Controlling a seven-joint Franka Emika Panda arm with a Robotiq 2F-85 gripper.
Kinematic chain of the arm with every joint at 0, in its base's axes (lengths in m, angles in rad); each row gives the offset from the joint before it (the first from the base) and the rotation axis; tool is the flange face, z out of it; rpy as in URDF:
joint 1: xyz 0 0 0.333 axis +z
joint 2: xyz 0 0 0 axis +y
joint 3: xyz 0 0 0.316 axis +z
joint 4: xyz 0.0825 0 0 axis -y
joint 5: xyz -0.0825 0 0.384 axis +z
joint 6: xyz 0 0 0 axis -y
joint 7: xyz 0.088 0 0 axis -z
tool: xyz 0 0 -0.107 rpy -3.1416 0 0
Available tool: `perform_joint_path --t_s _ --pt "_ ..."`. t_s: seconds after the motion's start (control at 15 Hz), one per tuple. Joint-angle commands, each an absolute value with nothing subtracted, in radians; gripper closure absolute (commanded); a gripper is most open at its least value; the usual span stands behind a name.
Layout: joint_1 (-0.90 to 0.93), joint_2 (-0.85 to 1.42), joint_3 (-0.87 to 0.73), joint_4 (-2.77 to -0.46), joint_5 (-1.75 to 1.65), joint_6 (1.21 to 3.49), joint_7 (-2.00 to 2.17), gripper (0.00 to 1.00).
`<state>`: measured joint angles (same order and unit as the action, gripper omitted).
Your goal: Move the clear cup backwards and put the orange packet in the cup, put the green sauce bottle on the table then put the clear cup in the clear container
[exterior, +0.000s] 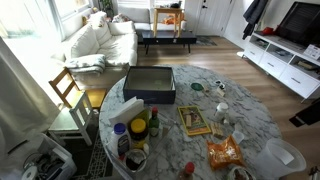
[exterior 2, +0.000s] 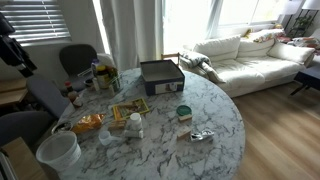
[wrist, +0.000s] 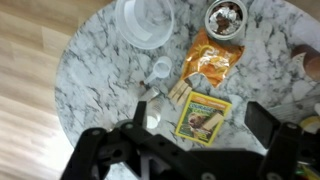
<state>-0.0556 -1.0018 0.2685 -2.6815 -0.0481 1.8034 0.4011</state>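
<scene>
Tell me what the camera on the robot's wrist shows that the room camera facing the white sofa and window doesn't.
Only the wrist view shows the gripper up close, its dark fingers wide apart at the bottom edge, high above the table.

Only the exterior view shows the white sofa, the dark shallow tray and the cluster of bottles at the table's far side.

Both show the clear cup, the orange packet and the yellow-bordered printed booklet, all lying on the marble top.
</scene>
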Motion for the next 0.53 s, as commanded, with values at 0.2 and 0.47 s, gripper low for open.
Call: perform_joint_path --t_s 0.2,0.47 --pt "-0.175 -0.945 0.237 -2.763 -0.044 1.765 0.573 0.00" --pt "-0.200 -0.864 0.180 -2.760 0.039 1.798 0.631 0.00"
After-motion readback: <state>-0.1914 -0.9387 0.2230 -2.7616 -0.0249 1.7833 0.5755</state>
